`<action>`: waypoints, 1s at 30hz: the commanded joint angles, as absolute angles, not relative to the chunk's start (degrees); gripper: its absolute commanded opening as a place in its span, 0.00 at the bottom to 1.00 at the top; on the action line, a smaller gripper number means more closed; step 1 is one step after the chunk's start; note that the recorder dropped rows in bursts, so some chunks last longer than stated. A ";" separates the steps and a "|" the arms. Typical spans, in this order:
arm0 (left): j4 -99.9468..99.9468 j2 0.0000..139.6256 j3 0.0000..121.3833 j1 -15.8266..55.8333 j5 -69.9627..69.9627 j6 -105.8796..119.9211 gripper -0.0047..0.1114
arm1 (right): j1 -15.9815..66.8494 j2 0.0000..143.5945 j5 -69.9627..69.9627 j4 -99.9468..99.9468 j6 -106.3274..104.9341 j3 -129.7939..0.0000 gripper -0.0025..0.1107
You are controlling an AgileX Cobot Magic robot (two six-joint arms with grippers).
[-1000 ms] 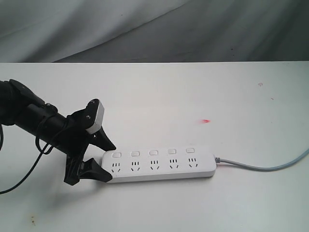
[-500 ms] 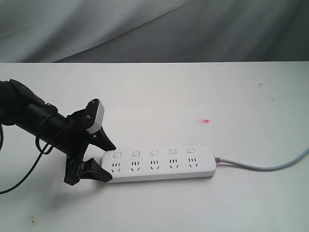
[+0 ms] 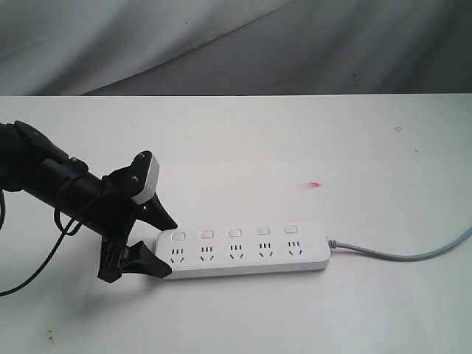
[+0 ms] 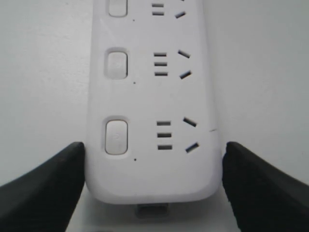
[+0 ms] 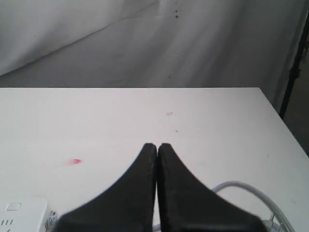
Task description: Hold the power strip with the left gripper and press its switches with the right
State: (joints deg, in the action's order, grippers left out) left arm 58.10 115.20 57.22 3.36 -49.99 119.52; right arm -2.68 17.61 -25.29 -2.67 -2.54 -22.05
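The white power strip (image 3: pixel 243 251) lies flat on the white table, its grey cord (image 3: pixel 398 256) running off to the right. Its switches (image 3: pixel 234 232) form a row above the outlets. My left gripper (image 3: pixel 168 249) straddles the strip's left end, one black jaw at each long side, still open. In the left wrist view the power strip (image 4: pixel 149 96) fills the space between the jaws of my left gripper (image 4: pixel 153 150), with the nearest switch (image 4: pixel 116 137) just ahead. My right gripper (image 5: pixel 157 145) is shut and empty, off the exterior view, above the cord (image 5: pixel 241 186).
A small red mark (image 3: pixel 315 184) sits on the table behind the strip. A grey cloth backdrop (image 3: pixel 236 44) hangs beyond the table's far edge. The table's right edge (image 5: pixel 285 125) shows in the right wrist view.
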 commanded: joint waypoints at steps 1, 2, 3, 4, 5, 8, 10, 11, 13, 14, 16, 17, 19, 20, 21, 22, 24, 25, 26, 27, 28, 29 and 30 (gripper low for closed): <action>58.53 115.25 57.62 3.52 -50.16 119.92 0.43 | -3.50 11.89 -24.14 -1.63 -0.77 -15.23 0.02; 58.53 115.25 57.62 3.52 -50.16 119.92 0.43 | -3.50 10.84 -24.14 -1.63 -0.77 -14.21 0.02; 58.53 115.25 57.62 3.52 -50.16 119.92 0.43 | -3.50 9.92 -24.14 -1.63 -0.77 -13.05 0.02; 58.53 115.25 57.62 3.52 -50.16 119.92 0.43 | -3.50 9.05 -24.14 -1.63 -0.77 -12.12 0.02; 58.53 115.25 57.62 3.52 -50.16 119.92 0.43 | -3.50 8.41 -24.14 -1.63 -0.77 -11.46 0.02; 58.53 115.25 57.62 3.52 -50.16 119.92 0.43 | -3.50 6.63 -24.14 -1.63 -0.77 -9.47 0.02; 58.53 115.25 57.62 3.52 -50.16 119.92 0.43 | -3.50 5.74 -23.61 -1.63 -0.77 -8.05 0.02; 58.53 115.25 57.62 3.52 -50.16 119.92 0.43 | -3.50 5.43 -23.35 -1.63 -0.77 -7.46 0.02; 58.53 115.25 57.62 3.52 -50.16 119.92 0.43 | -3.50 4.38 -22.45 -1.63 -0.77 -5.84 0.02; 58.53 115.25 57.62 3.52 -50.16 119.92 0.43 | -3.50 3.80 -22.03 -1.63 -0.89 -4.99 0.02; 58.53 115.25 57.62 3.52 -50.16 119.92 0.43 | -3.50 2.59 -21.25 -1.63 -0.99 -3.33 0.02; 58.53 115.25 57.62 3.52 -50.16 119.92 0.43 | -3.50 1.84 -20.92 -1.63 -0.99 -2.31 0.02; 58.53 115.25 57.62 3.52 -50.16 119.92 0.43 | -3.50 0.47 -20.37 -1.63 -0.99 -0.35 0.02; 58.53 115.25 57.62 3.52 -50.16 119.92 0.43 | -3.50 0.00 -20.10 -1.63 -0.99 0.00 0.02; 58.53 115.25 57.62 3.52 -50.16 119.92 0.43 | -3.50 0.00 -20.11 -1.87 -0.87 0.00 0.02; 58.53 115.25 57.62 3.52 -50.16 119.92 0.43 | -3.50 0.00 -20.00 -2.14 -0.87 0.00 0.02; 58.53 115.25 57.62 3.52 -50.16 119.92 0.43 | -3.50 0.00 -19.75 -2.14 -0.76 0.00 0.02; 58.53 115.25 57.62 3.52 -50.16 119.92 0.43 | -3.50 0.00 -19.75 -2.14 -0.89 0.00 0.02; 58.53 115.25 57.62 3.52 -50.16 119.92 0.43 | -3.50 0.00 -19.75 -2.03 -0.90 0.00 0.02; 58.53 115.25 57.62 3.52 -50.16 119.92 0.43 | -3.50 0.00 -19.75 -1.91 -0.90 0.00 0.02; 58.53 115.25 57.62 3.52 -50.16 119.92 0.43 | -3.50 0.00 -19.59 -1.92 -0.90 0.00 0.02; 58.53 115.25 57.62 3.52 -50.16 119.92 0.43 | -3.50 0.00 -19.41 -1.92 -0.90 0.00 0.02; 58.53 115.25 57.62 3.52 -50.16 119.92 0.43 | -3.50 0.00 -19.41 -1.92 -0.90 0.00 0.02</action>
State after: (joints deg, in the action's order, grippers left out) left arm 58.10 115.20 57.22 3.36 -49.99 119.52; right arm -2.94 0.34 -20.66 -2.40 -1.08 -0.23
